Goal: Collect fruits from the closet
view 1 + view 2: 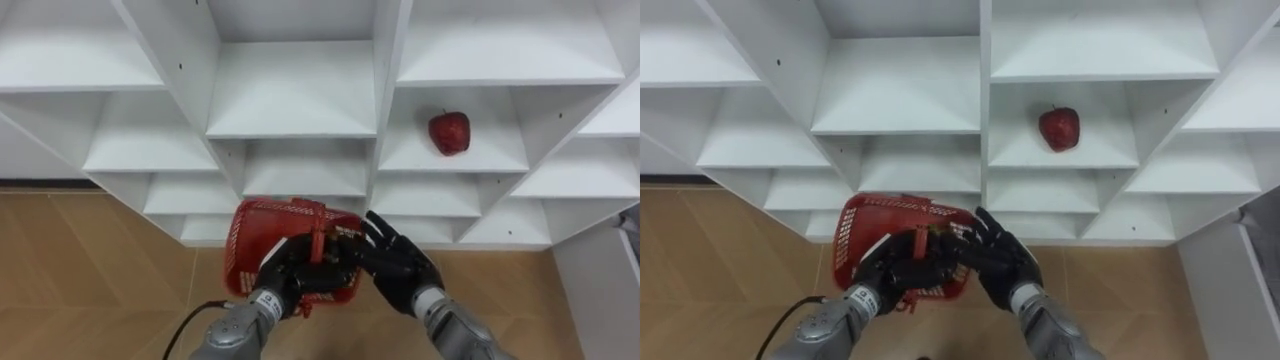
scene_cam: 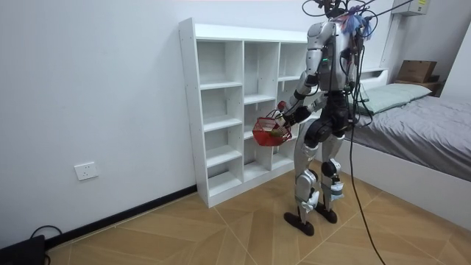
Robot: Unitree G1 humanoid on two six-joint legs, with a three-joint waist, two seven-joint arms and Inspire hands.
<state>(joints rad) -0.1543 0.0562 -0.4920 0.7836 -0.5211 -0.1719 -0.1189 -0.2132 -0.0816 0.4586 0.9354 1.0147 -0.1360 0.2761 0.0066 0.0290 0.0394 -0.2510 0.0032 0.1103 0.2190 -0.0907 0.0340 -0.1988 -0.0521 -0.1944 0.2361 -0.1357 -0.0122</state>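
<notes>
A red apple [image 1: 449,132] lies on a middle shelf of the white closet [image 1: 292,122], right of centre and up from my hands. The same apple [image 1: 1059,128] rests alone in its compartment. In front of the lower shelves I hold a red mesh basket [image 1: 262,232]. My left hand [image 1: 287,274] is curled round its handle at the near rim. Against the basket's right side lies my right hand [image 1: 402,266], fingers stretched out and spread. In the room view I stand facing the closet [image 2: 221,110] with the basket [image 2: 269,132] at waist height.
The other compartments of the closet hold nothing that I can see. Wooden floor [image 1: 90,270] lies below it. A bed [image 2: 423,121] stands behind me at the room view's right, with a cardboard box [image 2: 416,71] on its headboard shelf.
</notes>
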